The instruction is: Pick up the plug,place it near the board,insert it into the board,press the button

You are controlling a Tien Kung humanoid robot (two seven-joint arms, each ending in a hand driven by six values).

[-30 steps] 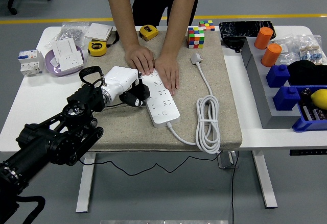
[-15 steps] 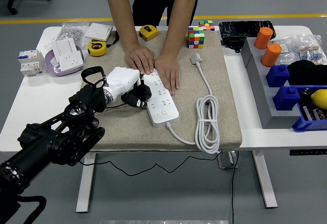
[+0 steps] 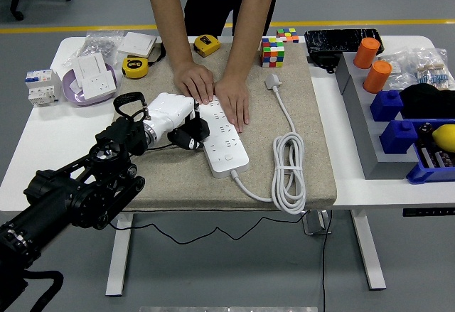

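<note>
Over the tan mat (image 3: 298,124) on the white table (image 3: 43,141), seen from my head camera, my left hand (image 3: 170,113) has its black fingers closed around the black plug (image 3: 188,136), which sits right against the left edge of the white power strip (image 3: 226,141), though I cannot tell whether its pins are in a socket. At the strip's far end a person's two hands (image 3: 213,88) press flat on it, and the strip's white cord (image 3: 290,170) lies coiled on the mat to the right.

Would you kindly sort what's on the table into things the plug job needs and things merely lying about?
Job:
black plug in the left robot hand
white power strip, steadied by a person's hands

Lying about:
multicoloured puzzle cube
yellow tape measures
orange cylinders
</note>
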